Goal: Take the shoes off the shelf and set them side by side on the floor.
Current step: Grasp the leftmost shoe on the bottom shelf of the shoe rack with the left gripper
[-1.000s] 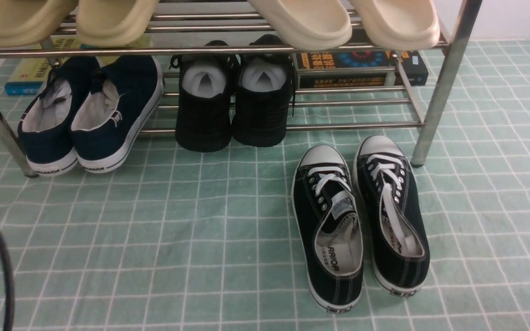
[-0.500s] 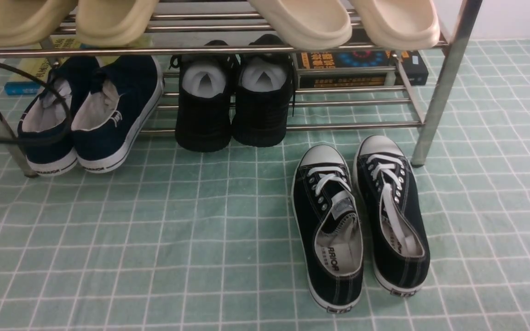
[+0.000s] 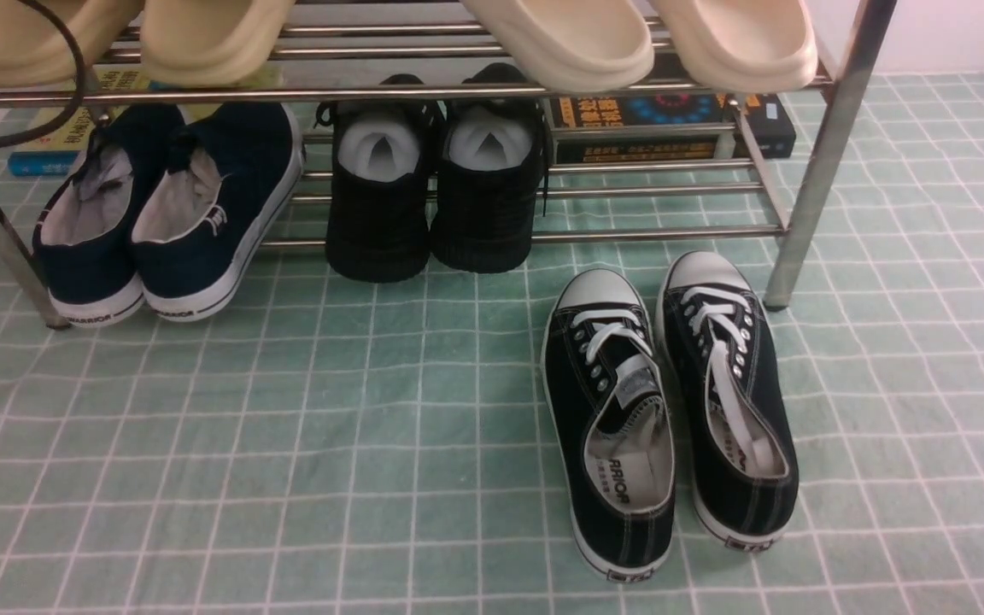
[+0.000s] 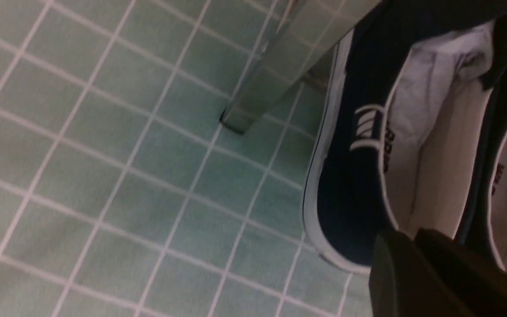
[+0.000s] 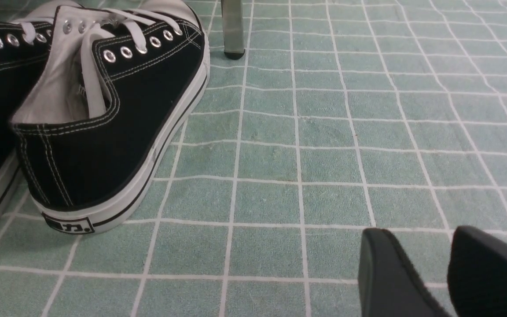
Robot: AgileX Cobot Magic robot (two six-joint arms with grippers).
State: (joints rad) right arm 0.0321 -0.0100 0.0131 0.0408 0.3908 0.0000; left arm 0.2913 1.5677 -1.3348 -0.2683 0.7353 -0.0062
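Note:
The two navy-blue shoes [image 3: 90, 231] [image 3: 210, 213] rest on the lower tier of the silver shelf [image 3: 543, 235] at its left end, heels out over the green gridded floor [image 3: 330, 444]. In the left wrist view my left gripper [image 4: 412, 235] hovers just off the heel of the outer navy shoe [image 4: 350, 185], beside the shelf leg [image 4: 271, 79]. Its fingers are pressed together with nothing between them. The right gripper [image 5: 416, 237] stands open low over bare floor, right of the black laced sneakers [image 5: 104, 132]; the front view does not show it.
A pair of black white-laced sneakers [image 3: 616, 418] lies on the floor before the shelf's right end. All-black high-tops [image 3: 377, 196] occupy the middle of the lower tier. Beige slippers [image 3: 569, 38] sit on the top tier, and books [image 3: 671, 120] lie behind.
The left arm's black cable has swung from the lower left edge up to the upper left corner of the front view. No shoe has moved.

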